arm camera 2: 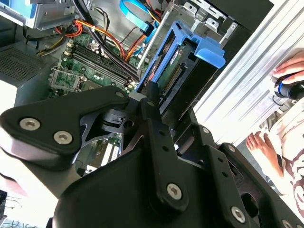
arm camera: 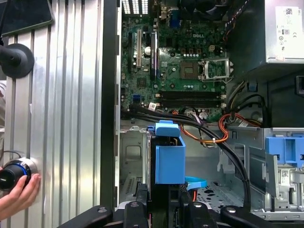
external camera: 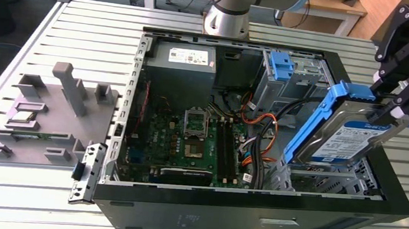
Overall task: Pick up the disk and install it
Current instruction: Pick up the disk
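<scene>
The disk is a silver drive with a blue-and-white label in a blue plastic bracket. It hangs on edge, tilted, over the open metal drive bay at the exterior view's right end of the open computer case. My black gripper is shut on the disk's upper end. In the second wrist view the gripper clamps the disk above the case interior. In the first wrist view the disk's blue bracket stands out from the gripper, over the bay floor.
Inside the case are the motherboard, a grey power supply, orange and black cables and a bare blue bracket. A grey fixture tray lies on the slatted table. A person's hand rests beside the case.
</scene>
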Controlling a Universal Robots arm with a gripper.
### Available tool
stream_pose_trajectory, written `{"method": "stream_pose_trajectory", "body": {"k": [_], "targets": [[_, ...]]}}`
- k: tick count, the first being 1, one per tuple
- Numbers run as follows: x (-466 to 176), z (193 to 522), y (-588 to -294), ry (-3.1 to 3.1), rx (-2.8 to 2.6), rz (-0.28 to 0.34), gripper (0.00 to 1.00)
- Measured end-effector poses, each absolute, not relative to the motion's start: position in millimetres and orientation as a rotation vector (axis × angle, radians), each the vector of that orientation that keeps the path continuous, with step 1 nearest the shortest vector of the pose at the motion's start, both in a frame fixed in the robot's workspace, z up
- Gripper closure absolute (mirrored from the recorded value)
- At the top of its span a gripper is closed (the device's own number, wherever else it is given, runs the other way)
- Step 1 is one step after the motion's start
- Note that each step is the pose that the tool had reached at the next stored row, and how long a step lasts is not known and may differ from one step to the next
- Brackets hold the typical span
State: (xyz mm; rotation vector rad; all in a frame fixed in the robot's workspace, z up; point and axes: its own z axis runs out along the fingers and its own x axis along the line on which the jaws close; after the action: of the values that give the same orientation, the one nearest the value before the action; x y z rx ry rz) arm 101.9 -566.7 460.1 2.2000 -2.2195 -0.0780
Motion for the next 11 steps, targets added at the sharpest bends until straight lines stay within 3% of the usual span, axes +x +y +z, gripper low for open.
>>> {"method": "stream_pose_trajectory", "body": {"k": [11], "targets": [[111.3,456.3,-566.7,-2.22,2.2,-0.078,0.65]]}}
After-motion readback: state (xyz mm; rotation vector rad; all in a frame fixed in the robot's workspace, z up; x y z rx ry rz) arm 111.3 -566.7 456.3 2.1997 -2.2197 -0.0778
